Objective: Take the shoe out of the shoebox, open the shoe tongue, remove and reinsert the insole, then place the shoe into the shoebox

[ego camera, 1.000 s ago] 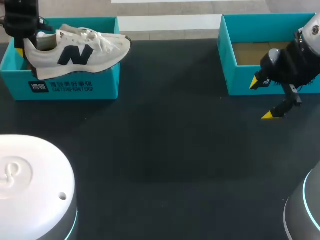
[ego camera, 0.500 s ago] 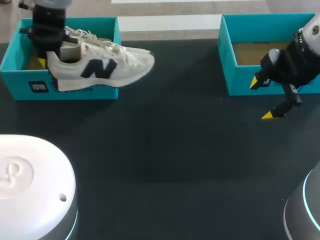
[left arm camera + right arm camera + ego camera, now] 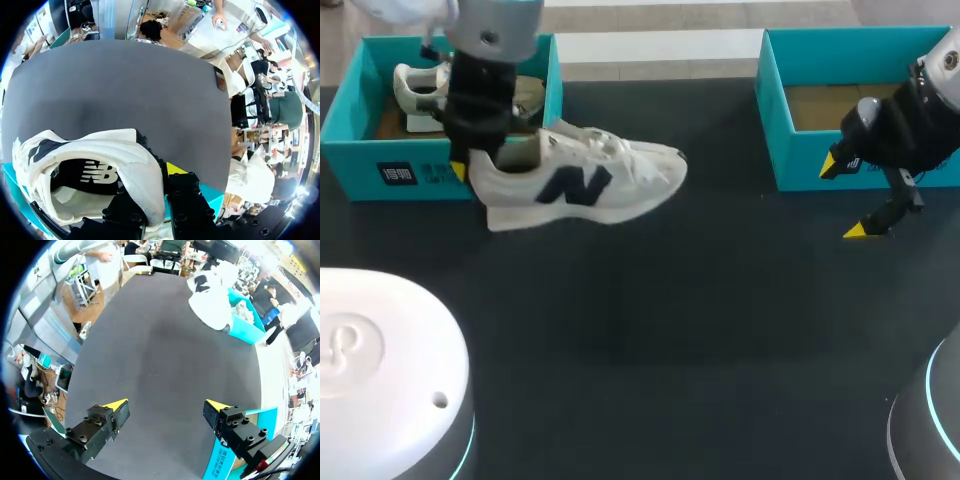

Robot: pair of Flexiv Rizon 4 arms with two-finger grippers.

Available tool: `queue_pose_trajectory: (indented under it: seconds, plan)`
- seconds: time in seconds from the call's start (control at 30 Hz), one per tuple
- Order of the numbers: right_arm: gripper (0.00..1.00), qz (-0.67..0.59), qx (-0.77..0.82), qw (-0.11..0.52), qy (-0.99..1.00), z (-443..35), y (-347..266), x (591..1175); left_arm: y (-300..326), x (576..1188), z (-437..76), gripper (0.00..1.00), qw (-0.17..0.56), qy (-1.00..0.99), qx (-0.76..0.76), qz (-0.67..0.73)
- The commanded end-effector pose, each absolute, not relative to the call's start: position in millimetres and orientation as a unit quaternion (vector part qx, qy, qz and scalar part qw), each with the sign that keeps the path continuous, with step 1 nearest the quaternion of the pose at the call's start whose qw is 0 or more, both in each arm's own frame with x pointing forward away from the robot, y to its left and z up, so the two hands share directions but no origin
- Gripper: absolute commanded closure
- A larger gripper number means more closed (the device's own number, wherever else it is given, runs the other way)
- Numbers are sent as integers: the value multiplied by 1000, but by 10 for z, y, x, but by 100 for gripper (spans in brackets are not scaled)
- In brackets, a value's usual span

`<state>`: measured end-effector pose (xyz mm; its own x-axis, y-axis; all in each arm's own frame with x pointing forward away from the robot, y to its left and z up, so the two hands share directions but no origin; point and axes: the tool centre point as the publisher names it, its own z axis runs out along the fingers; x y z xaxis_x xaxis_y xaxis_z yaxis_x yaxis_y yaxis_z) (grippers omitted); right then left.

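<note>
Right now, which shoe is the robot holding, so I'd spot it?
Find the teal box at the table's far left. At its front right corner, the left tool grips a white shoe by the heel. The other shoe lies inside the box.

White shoe, teal boxes, black table.

The shoe (image 3: 582,185), left of centre in the head view, is off-white with a dark navy letter mark on its side and white laces; inside it is black with white print. The shoebox (image 3: 380,175) at upper left is teal with white lettering, and the second shoe (image 3: 415,88) in it looks pale cream, perhaps with an olive patch. The box (image 3: 790,150) at upper right is teal with a brown floor. The table (image 3: 670,320) is black. The left gripper (image 3: 470,170) and right gripper (image 3: 843,198) are black, tipped yellow.
</note>
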<state>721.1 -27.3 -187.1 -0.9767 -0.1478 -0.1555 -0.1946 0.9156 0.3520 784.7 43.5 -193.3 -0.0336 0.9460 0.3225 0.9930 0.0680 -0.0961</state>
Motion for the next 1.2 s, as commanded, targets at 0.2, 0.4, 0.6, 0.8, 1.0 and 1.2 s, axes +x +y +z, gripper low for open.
queue_pose_trajectory:
  seconds: [0.2,0.4,0.6,0.8,1.0,1.2]
  plan:
    - [0,184,-87,62,977,-1881,-257,7223,182,7467,-2194,100,139,-709,-684,-106]
    - [0,184,-87,62,977,-1881,-257,7223,99,7397,-2500,100,123,-705,-689,-113]
    - [0,184,-87,62,977,-1881,-257,7223,54,7425,-2800,100,103,-707,-691,-113]
    - [0,184,-87,62,977,-1881,-257,7223,30,7496,-3185,100,105,-691,-707,-109]
    - [0,184,-87,62,977,-1881,-257,7223,7,7513,-3480,100,109,-681,-714,-122]
    - [0,184,-87,62,977,-1881,-257,7223,24,7543,-3683,100,111,-678,-718,-116]
